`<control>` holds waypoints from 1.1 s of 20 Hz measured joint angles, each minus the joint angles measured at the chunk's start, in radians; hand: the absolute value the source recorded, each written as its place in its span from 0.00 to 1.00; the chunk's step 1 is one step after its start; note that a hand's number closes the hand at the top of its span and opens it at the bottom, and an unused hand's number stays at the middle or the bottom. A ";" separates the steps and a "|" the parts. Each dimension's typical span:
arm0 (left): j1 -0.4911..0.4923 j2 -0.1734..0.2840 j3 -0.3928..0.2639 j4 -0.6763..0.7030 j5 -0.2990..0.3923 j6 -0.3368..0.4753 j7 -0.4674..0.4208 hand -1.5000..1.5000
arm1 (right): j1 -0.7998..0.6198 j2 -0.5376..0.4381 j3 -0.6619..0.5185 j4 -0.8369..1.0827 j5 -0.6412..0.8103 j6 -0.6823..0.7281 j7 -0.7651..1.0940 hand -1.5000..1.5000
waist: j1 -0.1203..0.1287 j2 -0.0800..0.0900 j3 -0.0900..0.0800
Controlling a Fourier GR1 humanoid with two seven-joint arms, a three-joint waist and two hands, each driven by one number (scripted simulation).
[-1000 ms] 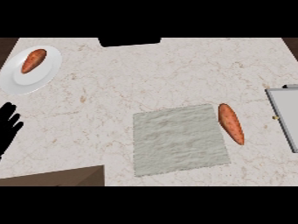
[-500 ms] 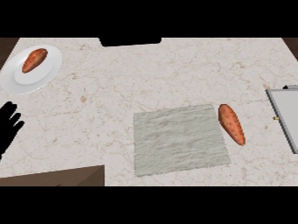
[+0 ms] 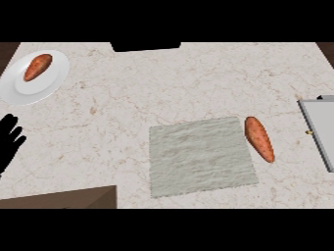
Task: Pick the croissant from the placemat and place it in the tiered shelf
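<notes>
Only the head view here, looking steeply down on a pale marble counter (image 3: 162,88) with thin brownish veins running through it. Dark wood shows past its top left and top right corners, so we're seeing nearly the whole slab. A black block (image 3: 145,46) sits at the far edge, cut off by the frame, and we can't tell what it is.

Near the middle lies a grey-green placemat (image 3: 201,157), a bit skewed to the counter's edges. The task's thing, a long orange-brown pastry (image 3: 259,138), lies along the mat's right edge, slanted, its upper end touching or slightly overlapping the mat's corner and the rest resting on bare marble just beside it. So it's at the mat's edge more than on it.

At the right edge there's a flat grey tray (image 3: 330,135) with a raised rim, partly out of frame, apart from the pastry.

Top left we've got a white plate (image 3: 17,90) holding a second orange-brown piece (image 3: 37,67), well apart from everything else.

The left hand (image 3: 2,144) shows at the left edge, black, fingers straight and pointing up, resting, holding nothing and touching none of the items. We don't see the right hand. A brown wooden corner (image 3: 61,200) pokes in at the lower left.
</notes>
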 measured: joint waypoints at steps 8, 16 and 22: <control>0.008 0.006 0.005 -0.007 0.012 0.004 0.008 0.50 | 0.009 -0.036 -0.102 -0.084 0.019 -0.162 -0.015 0.00 | -0.006 -0.001 -0.004; 0.038 0.010 0.020 -0.028 0.015 0.011 0.009 0.50 | 0.069 -0.134 -0.174 -0.128 0.142 -0.231 0.018 0.00 | -0.026 -0.003 -0.010; 0.075 0.010 0.041 -0.046 0.017 0.021 0.017 0.50 | 0.092 -0.196 -0.263 -0.196 0.189 -0.242 0.048 0.00 | -0.056 -0.011 -0.014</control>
